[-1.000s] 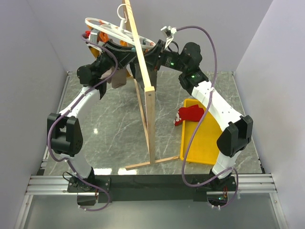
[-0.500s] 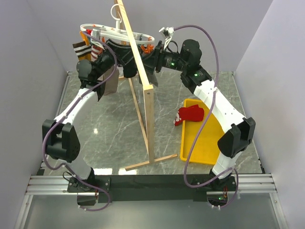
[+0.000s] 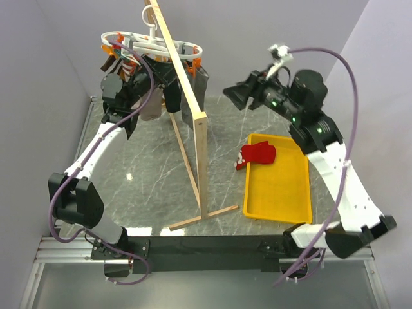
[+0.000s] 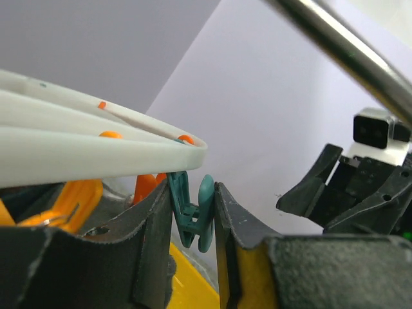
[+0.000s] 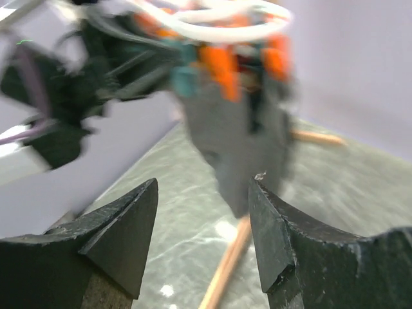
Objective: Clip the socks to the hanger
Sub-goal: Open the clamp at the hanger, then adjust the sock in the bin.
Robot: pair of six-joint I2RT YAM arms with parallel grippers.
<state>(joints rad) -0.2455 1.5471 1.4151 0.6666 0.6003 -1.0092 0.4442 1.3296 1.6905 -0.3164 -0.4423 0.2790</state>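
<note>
The red socks lie in a heap on the left rim of the yellow tray. The white hanger with orange and teal clips hangs at the top of the wooden rack, with dark socks clipped under it. My left gripper is up at the hanger's right end. In the left wrist view its jaws press both sides of a teal clip under the white ring. My right gripper is open and empty, apart from the hanger on its left. The right wrist view shows the hanger blurred.
Grey socks hang from the hanger, and mustard striped socks hang at its left end. The rack's slanted wooden post and its floor bars stand between the arms. Grey walls close in the left, back and right.
My right gripper has pulled back to the right, away from the hanger, and its arm has swung outward. The hanger has shifted a little left.
</note>
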